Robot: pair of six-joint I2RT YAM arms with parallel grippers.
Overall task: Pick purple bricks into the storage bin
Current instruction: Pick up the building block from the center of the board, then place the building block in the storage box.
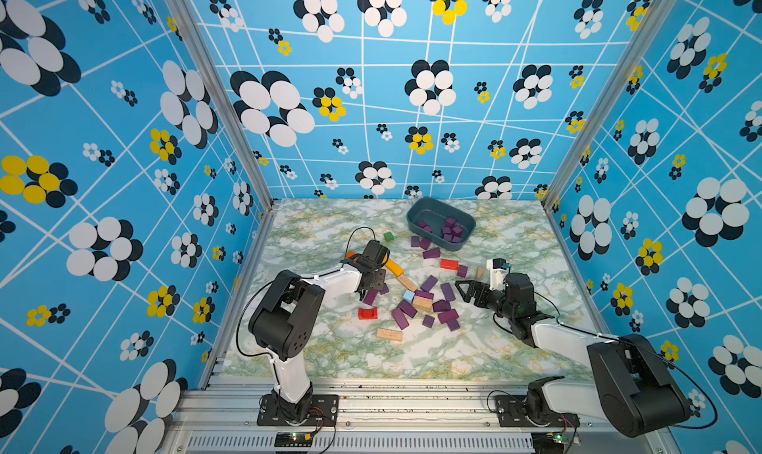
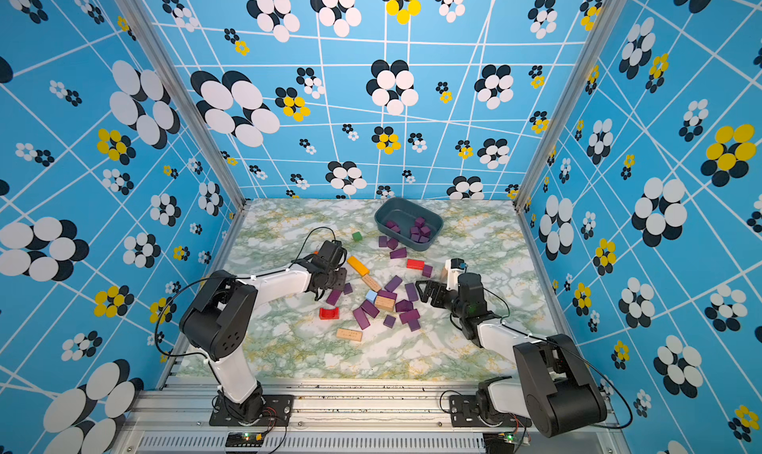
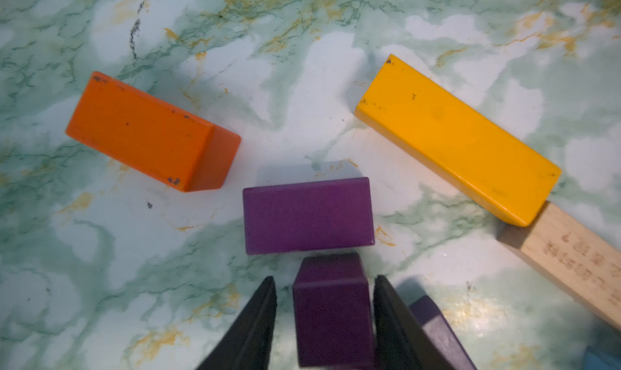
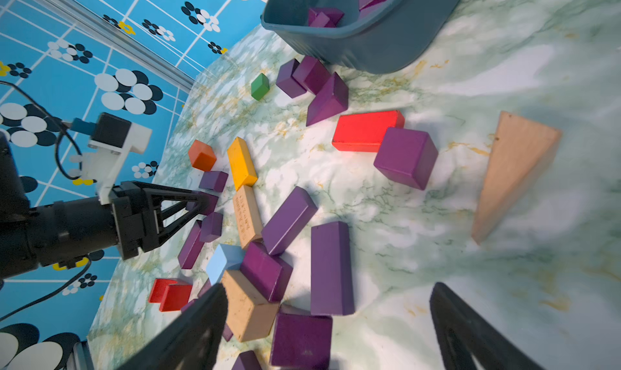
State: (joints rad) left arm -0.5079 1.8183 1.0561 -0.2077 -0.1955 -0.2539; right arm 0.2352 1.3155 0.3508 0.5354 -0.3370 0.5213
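Note:
My left gripper (image 3: pixel 324 281) stands narrowly open around a dark purple brick (image 3: pixel 332 318) on the marbled table. One finger touches its side and a slim gap shows at the other. Another purple brick (image 3: pixel 307 215) lies just beyond the tips. In both top views this gripper (image 1: pixel 373 293) (image 2: pixel 336 291) points down at the left edge of the pile. Several purple bricks (image 1: pixel 429 285) lie scattered mid-table, and several more (image 1: pixel 451 229) lie in the storage bin (image 1: pixel 457 243) (image 4: pixel 386 45) at the back. My right gripper (image 1: pixel 464 293) (image 4: pixel 327 289) hangs wide open above the pile's right side, holding nothing.
Around the left gripper lie an orange block (image 3: pixel 144 129), a yellow bar (image 3: pixel 453 136) and a tan bar (image 3: pixel 571 260). Red blocks (image 1: pixel 449 263) (image 1: pixel 367 312), a green cube (image 1: pixel 388 236), a light blue block (image 1: pixel 408 296) and a tan wedge (image 4: pixel 514 170) lie among the purple ones.

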